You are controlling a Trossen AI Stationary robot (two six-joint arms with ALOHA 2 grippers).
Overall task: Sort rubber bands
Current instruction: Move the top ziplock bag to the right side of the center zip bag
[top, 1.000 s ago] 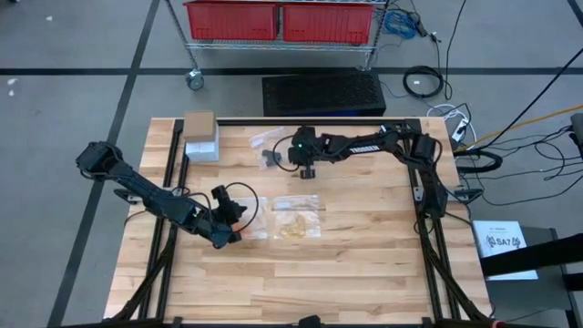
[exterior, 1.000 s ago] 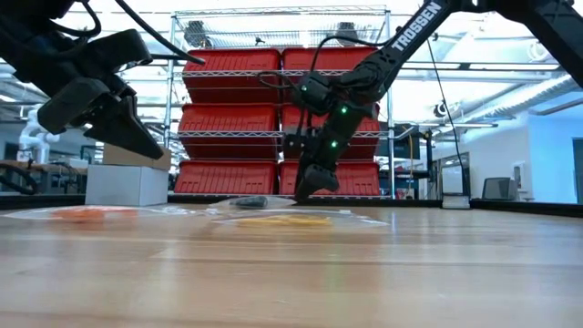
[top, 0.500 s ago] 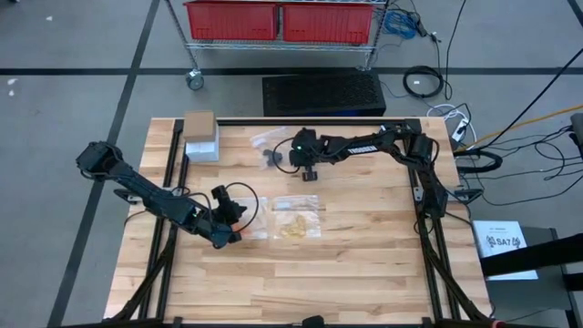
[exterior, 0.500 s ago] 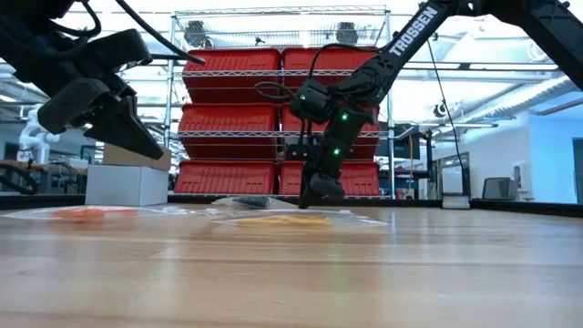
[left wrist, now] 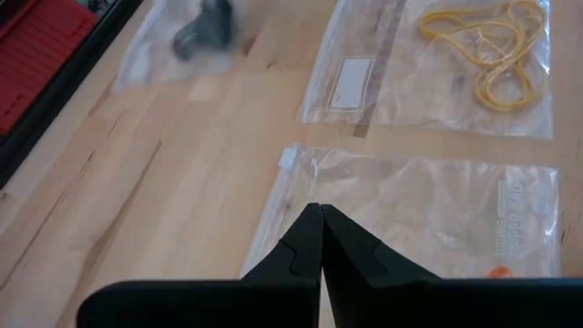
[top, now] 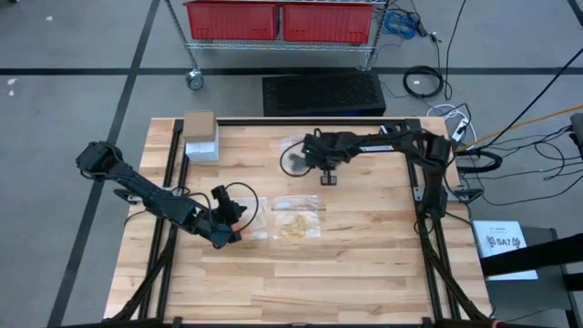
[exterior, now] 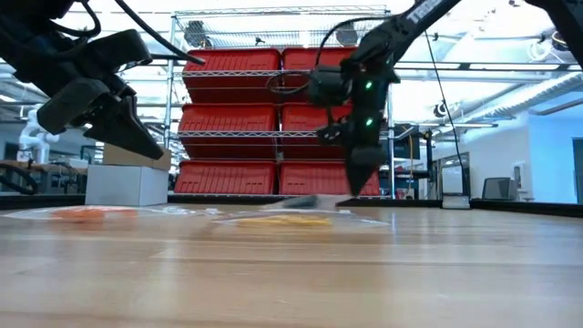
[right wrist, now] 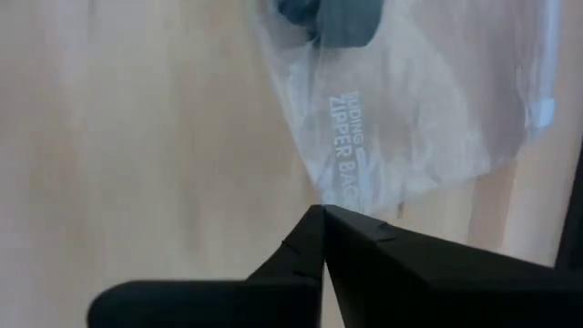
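While the left gripper [top: 231, 221] hangs with jaws closed and empty over the orange-band bag [left wrist: 410, 214], the right gripper [top: 328, 179] pinches the edge of the bag [right wrist: 410, 118] of black rubber bands [right wrist: 332, 16]. Drag it quickly, keeping the bag low over the table [top: 364, 264].

Three clear plastic bags lie on the wooden table [top: 364, 255] — one bag [top: 296, 157] near the far side, one bag [top: 298, 217] in the middle and one bag [left wrist: 414, 214] beside it. A small cardboard box [top: 200, 124] sits on a white box [top: 202, 148] at the far left corner. Past the table a wire rack [exterior: 278, 100] holds red bins [top: 278, 20] — a black mat [top: 323, 94] and some cables [top: 424, 84] lie on the grey floor.
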